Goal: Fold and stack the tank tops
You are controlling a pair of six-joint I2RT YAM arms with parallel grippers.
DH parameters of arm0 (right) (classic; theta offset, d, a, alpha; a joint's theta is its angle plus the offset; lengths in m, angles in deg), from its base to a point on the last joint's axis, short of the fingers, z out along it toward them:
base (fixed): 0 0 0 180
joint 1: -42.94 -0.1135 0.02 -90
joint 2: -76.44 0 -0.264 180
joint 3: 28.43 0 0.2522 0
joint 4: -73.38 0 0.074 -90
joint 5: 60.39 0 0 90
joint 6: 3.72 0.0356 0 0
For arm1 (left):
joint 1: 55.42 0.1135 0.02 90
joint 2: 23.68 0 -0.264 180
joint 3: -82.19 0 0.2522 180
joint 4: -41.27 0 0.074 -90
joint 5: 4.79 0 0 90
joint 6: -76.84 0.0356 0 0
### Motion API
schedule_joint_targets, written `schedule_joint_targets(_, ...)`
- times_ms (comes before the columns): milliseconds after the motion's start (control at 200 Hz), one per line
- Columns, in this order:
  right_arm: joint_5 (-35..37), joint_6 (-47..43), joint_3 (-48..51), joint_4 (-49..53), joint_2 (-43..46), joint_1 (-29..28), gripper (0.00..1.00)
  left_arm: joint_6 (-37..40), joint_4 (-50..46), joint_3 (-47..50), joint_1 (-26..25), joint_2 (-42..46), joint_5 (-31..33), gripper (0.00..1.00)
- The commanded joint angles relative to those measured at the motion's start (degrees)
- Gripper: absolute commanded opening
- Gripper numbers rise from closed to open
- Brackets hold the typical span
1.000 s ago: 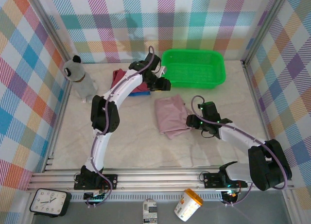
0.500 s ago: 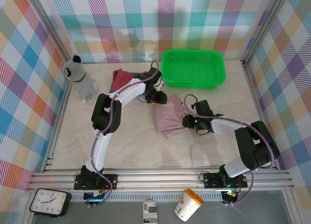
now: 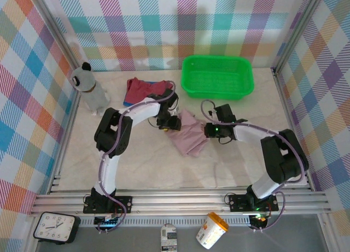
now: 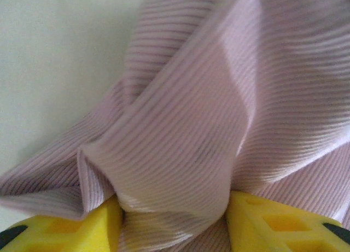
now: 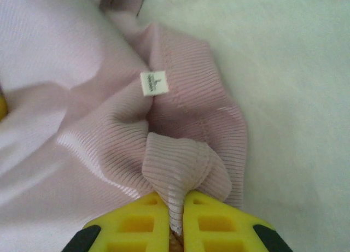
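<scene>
The pale pink tank top (image 3: 186, 136) lies bunched at mid-table. My left gripper (image 3: 168, 123) presses into its left edge; in the left wrist view the gripper (image 4: 175, 216) stands open, and a thick ribbed fold of the pink top (image 4: 191, 115) fills the gap between its yellow fingers (image 4: 101, 222). At the garment's right edge my right gripper (image 3: 210, 130) is shut. The right wrist view shows that gripper (image 5: 175, 208) pinching a hem fold of the pink top (image 5: 82, 99), just below a small white label (image 5: 153, 83). The dark red tank top (image 3: 143, 89) lies at the back left over a blue edge (image 3: 127, 103).
A green plastic basket (image 3: 217, 57) stands at the back right of the table. A grey bottle-like figure (image 3: 87, 87) stands by the left wall. Checked walls enclose the table on three sides.
My left gripper came forward from the red and blue pile to the pink top's left edge. My right gripper moved in to the right edge and shut on it. The pink top is more bunched.
</scene>
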Motion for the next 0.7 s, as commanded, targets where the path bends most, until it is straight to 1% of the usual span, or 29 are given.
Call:
schedule_joint_targets(0, -5.1, -7.4, -5.0, 1.1, -4.0, -0.3, 0.13, -5.6, -2.3, 7.8, -1.1, 5.1, -2.5, 0.53)
schedule_joint_targets(110, -9.1, -11.7, -10.6, 2.6, -9.0, -0.7, 0.17, -12.8, -1.0, 15.8, -1.9, 11.4, -2.6, 0.53)
schedule_joint_targets(185, -9.7, -13.6, -13.9, 4.2, -11.2, -1.1, 0.22, -17.8, 0.5, 21.1, -2.8, 15.8, -2.0, 0.54)
schedule_joint_targets(240, -8.6, -14.1, -15.0, 4.8, -11.1, -1.1, 0.25, -20.6, 0.6, 23.6, -3.0, 18.8, -0.4, 0.55)
schedule_joint_targets(315, -6.6, -14.2, -15.2, 5.4, -9.2, -1.1, 0.37, -22.1, 0.0, 24.6, -2.9, 23.1, 2.7, 0.56)
schedule_joint_targets(335, -6.4, -13.9, -14.9, 5.3, -8.5, -1.1, 0.39, -22.2, -0.3, 24.4, -2.9, 24.1, 3.5, 0.60)
schedule_joint_targets(390, -6.6, -12.0, -13.4, 5.1, -6.1, -1.1, 0.45, -21.6, -1.0, 23.5, -2.6, 25.9, 5.7, 0.69)
schedule_joint_targets(435, -7.3, -9.4, -11.2, 4.6, -3.9, -1.1, 0.51, -20.1, -1.4, 22.3, -1.9, 26.5, 6.5, 0.72)
schedule_joint_targets(480, -8.7, -5.5, -8.2, 3.2, -1.5, -1.1, 0.54, -18.1, -1.5, 21.5, -0.6, 26.2, 6.7, 0.75)
schedule_joint_targets(545, -10.5, 0.4, -3.2, 1.1, 1.8, -1.5, 0.58, -15.0, -0.7, 20.7, 1.7, 24.7, 5.6, 0.76)
schedule_joint_targets(615, -11.4, 5.4, 1.6, -0.9, 4.5, -2.7, 0.60, -12.1, 0.5, 20.4, 3.6, 22.6, 3.7, 0.77)
schedule_joint_targets(695, -10.3, 8.4, 4.6, -1.6, 5.9, -4.9, 0.62, -8.9, 2.3, 19.8, 4.9, 19.9, 2.6, 0.77)
